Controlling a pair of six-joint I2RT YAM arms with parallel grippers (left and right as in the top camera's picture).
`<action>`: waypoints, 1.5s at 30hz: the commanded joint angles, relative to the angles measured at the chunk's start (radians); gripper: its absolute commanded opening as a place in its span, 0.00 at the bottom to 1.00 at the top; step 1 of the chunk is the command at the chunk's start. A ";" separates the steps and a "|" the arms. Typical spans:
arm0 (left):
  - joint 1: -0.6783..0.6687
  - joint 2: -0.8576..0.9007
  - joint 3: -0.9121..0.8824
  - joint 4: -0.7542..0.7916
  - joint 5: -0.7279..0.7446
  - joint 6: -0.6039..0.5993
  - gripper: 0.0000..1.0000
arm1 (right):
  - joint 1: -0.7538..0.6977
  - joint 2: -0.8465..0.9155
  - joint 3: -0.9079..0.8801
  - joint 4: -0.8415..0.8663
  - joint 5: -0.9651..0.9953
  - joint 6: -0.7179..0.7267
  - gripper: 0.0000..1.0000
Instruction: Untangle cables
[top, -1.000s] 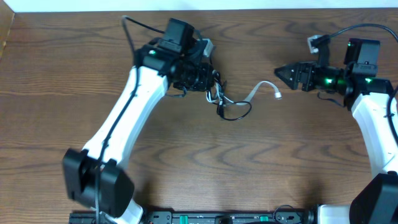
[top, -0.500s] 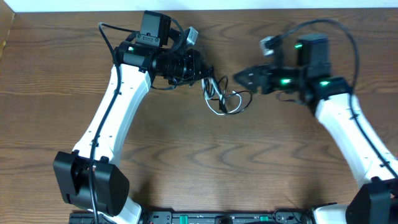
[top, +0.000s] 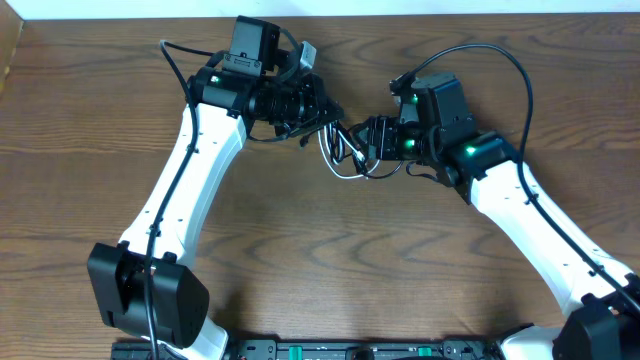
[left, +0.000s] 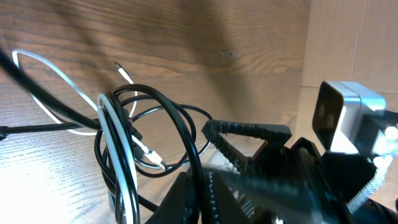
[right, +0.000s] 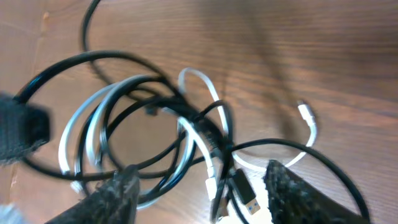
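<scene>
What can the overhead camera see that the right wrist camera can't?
Only the overhead view shows the left arm and right arm on either side of the tangle above the wooden table, with the left claw pinching it. Only the right wrist view shows detail: a black plug, a white plug, and the right claw with its fingers spread. Both show the white cable and black cable looped together.

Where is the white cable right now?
Overhead, the white cable is coiled with the black cable in a tangle near the table's far middle, gripped by the left gripper, with the right gripper's open fingers straddling it.
</scene>
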 joint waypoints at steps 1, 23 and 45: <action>0.000 0.000 0.002 0.005 -0.002 -0.012 0.07 | 0.008 0.053 0.005 0.007 0.071 0.022 0.55; 0.063 0.000 0.002 0.092 -0.006 0.006 0.07 | -0.215 0.212 0.005 -0.359 0.330 -0.057 0.01; 0.092 0.014 -0.021 0.006 -0.010 0.187 0.09 | -0.388 0.047 0.084 -0.224 -0.510 -0.321 0.01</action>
